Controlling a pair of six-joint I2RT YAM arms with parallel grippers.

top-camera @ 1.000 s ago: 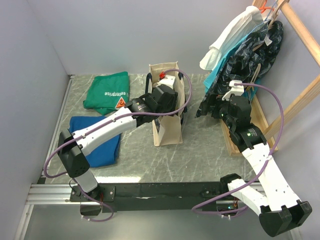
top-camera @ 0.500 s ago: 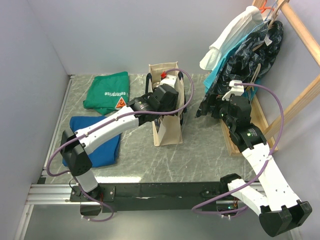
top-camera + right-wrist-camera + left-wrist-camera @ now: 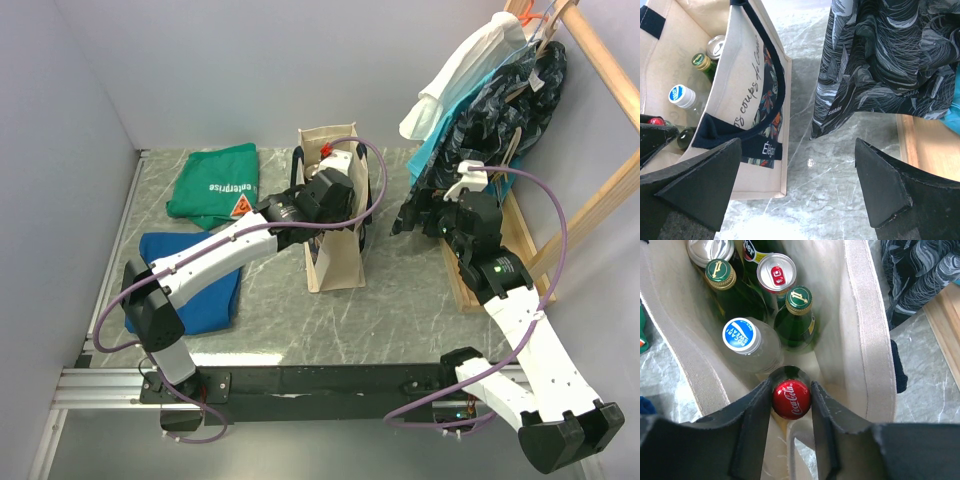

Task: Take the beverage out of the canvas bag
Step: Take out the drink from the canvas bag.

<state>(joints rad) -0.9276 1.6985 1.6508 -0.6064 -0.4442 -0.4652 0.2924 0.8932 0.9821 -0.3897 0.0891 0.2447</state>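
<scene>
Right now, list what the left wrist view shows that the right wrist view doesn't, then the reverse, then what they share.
Left wrist only: the readable logo on the red cap of the Coca-Cola bottle. Right wrist only: the right gripper, open above the table, and the script lettering on the canvas bag. Both: the bag's inside, the Pocari Sweat bottle, the soda can and a green bottle.

Inside the canvas bag (image 3: 860, 315) you have almost no free room: the red-capped bottle (image 3: 791, 399) sits tight between the left gripper's (image 3: 791, 390) fingers, with the white-capped bottle (image 3: 742, 336) just beyond. A bare strip of table (image 3: 805, 175) separates the bag from the hanging dark garment (image 3: 880, 65).
</scene>
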